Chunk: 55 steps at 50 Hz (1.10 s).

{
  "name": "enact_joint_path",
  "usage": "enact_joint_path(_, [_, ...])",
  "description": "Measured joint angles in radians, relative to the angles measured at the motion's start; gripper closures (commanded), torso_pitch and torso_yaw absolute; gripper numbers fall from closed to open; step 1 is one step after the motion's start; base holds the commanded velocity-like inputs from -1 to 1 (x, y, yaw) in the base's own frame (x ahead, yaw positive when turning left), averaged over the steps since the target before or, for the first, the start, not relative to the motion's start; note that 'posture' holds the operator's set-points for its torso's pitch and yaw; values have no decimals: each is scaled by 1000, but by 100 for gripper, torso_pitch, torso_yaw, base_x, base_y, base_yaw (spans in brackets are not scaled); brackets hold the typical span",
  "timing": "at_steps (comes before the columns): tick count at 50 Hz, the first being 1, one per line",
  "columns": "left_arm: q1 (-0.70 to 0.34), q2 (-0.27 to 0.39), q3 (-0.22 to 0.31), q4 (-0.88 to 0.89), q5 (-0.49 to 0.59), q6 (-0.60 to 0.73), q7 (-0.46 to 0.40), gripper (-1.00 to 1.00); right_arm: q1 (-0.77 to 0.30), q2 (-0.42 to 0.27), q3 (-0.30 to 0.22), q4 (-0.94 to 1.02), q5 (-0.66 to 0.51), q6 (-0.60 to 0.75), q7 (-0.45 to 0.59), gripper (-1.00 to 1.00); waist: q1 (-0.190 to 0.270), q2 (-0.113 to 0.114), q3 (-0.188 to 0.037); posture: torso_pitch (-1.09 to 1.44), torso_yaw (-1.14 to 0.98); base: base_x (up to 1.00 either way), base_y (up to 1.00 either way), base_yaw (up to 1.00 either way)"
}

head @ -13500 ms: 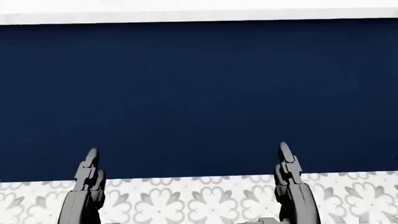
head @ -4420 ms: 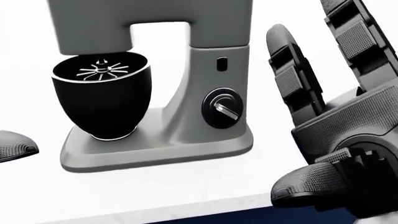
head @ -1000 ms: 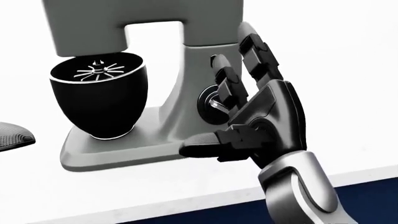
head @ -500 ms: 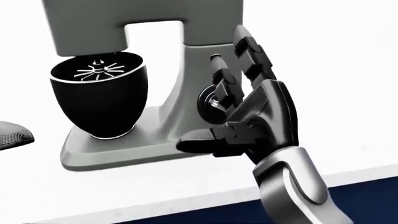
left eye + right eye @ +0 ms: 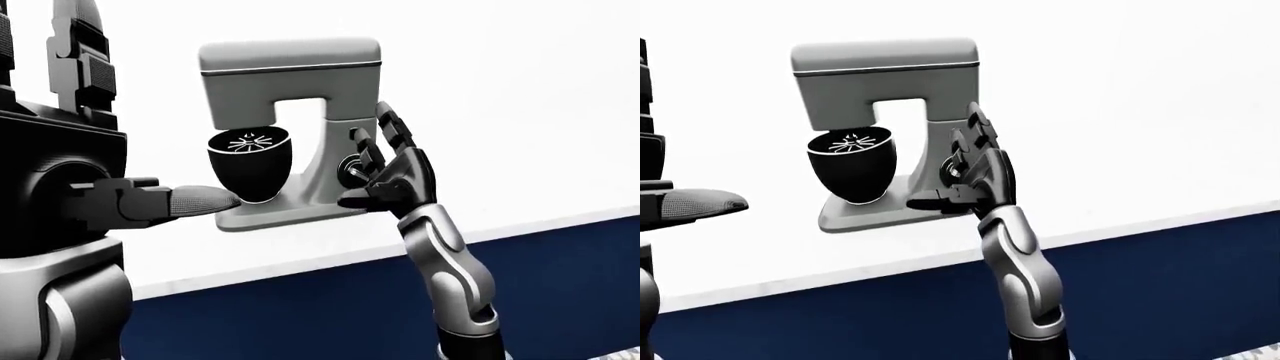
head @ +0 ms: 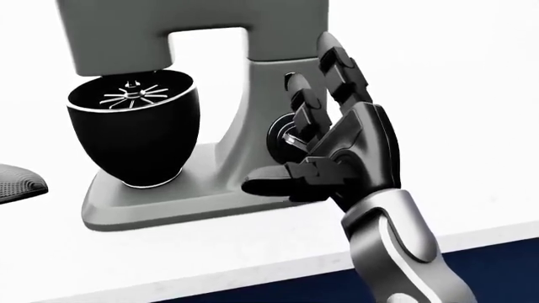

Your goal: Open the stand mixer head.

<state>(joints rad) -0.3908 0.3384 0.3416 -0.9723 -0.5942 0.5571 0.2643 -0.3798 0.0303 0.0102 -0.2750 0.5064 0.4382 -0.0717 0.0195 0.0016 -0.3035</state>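
mixer (image 5: 285,135): on white counter (image 6: 472,189), head down over black bowl (image 6: 134,136)
right hand (image 6: 333,148): fingers spread — against mixer's column, over the dial (image 6: 282,140)
left hand (image 5: 70,187): fingers spread, holding nothing — left of mixer

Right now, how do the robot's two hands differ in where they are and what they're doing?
The right hand is up against the stand mixer, fingers spread over the side of its column where the dial sits; the left hand is raised well to the left in the left-eye view, touching nothing. The right hand looks small beside the mixer; the left hand looms large, close to the camera. Both are open, dark, three-fingered, with fingers pointing up.
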Motion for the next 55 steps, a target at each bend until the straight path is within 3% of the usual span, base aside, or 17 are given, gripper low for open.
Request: enact_joint_path(55, [-2, 5, 5, 8, -7, -2, 4, -100, -98, 8, -9, 232, -46, -127, 55, -100, 0, 5, 2, -43, 0, 0, 0, 0])
